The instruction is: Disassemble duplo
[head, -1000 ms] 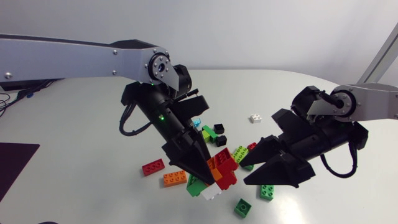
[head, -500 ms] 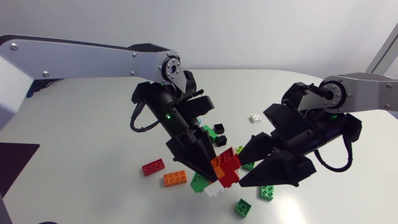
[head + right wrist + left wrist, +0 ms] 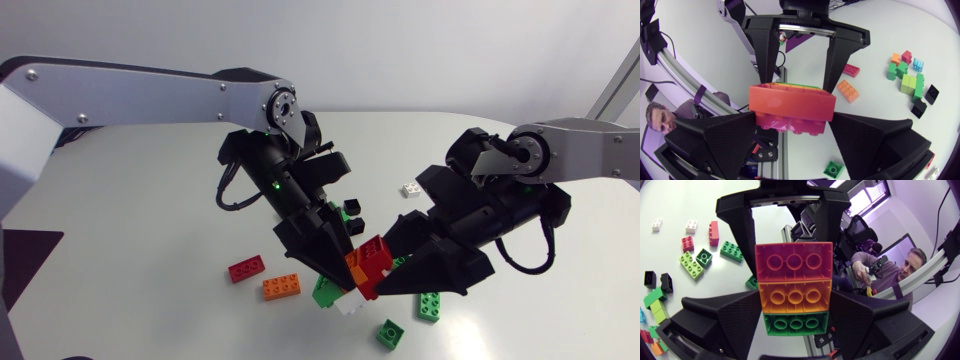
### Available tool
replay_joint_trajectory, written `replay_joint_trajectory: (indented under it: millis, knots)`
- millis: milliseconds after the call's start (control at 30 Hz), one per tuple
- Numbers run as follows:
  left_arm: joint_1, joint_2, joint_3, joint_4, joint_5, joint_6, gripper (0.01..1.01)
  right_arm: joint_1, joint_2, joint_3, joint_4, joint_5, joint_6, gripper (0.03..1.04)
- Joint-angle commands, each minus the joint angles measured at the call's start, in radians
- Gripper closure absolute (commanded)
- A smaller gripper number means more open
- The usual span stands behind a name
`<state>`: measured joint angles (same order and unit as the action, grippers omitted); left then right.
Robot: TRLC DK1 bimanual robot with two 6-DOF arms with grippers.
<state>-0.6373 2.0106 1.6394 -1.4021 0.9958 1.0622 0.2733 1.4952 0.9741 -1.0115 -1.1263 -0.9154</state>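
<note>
the left arm (image 3: 150, 90) is a long silver-grey link dotted with small dark screws. well behind the left jaws it ends in a round joint (image 3: 280, 105), a silver disc set in a black ring. between that joint and the jaws sits a matte black housing (image 3: 262, 160) carrying a small green light (image 3: 277, 185), with a thin black cable (image 3: 221, 190) looping out beside it. the left jaws are two broad black wedges that narrow to the tips. the right arm (image 3: 590, 150) is silver-grey too, and its own black-ringed joint (image 3: 528, 155) lies behind the right jaws. a second cable (image 3: 548, 250) loops beside them. the right jaws are matching matte wedges, mounted on a black crossbar (image 3: 790, 200).
</note>
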Motion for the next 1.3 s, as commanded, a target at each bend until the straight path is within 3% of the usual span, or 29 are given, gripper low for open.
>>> replay_joint_trajectory:
  millis: [0, 100, 233, 267, 567, 767, 967, 1133, 1267]
  knots:
    - [-0.01, 0.03, 0.02, -0.001, 0.023, 0.03, 0.741, 0.017, 0.013, -0.017, 0.014, 0.0, 0.036, 0.13]
    - [-0.015, 0.028, 0.014, 0.005, 0.023, 0.03, 0.741, 0.027, 0.0, -0.026, 0.036, 0.01, 0.056, 0.24]
    - [-0.009, 0.025, 0.017, 0.009, 0.023, 0.021, 0.741, 0.038, -0.015, -0.046, 0.06, 0.034, 0.067, 0.62]
    - [-0.007, 0.022, 0.019, 0.009, 0.023, 0.021, 0.741, 0.041, -0.018, -0.052, 0.07, 0.037, 0.07, 0.63]
    - [-0.001, 0.008, 0.02, 0.0, 0.023, 0.021, 0.741, 0.067, -0.038, -0.092, 0.12, 0.105, 0.072, 0.65]
    - [0.045, 0.0, 0.014, 0.011, -0.019, 0.007, 0.739, 0.006, -0.044, -0.101, 0.137, 0.165, 0.061, 0.65]
    - [0.106, 0.07, -0.012, 0.226, -0.175, -0.199, 0.738, -0.014, -0.078, -0.152, 0.179, 0.267, 0.064, 0.65]
    - [0.054, 0.2, -0.02, 0.384, -0.393, -0.407, 0.734, 0.046, -0.145, -0.179, 0.191, 0.304, 0.11, 0.65]
    - [0.016, 0.267, -0.01, 0.399, -0.467, -0.458, 0.734, 0.084, -0.178, -0.187, 0.202, 0.323, 0.144, 0.65]
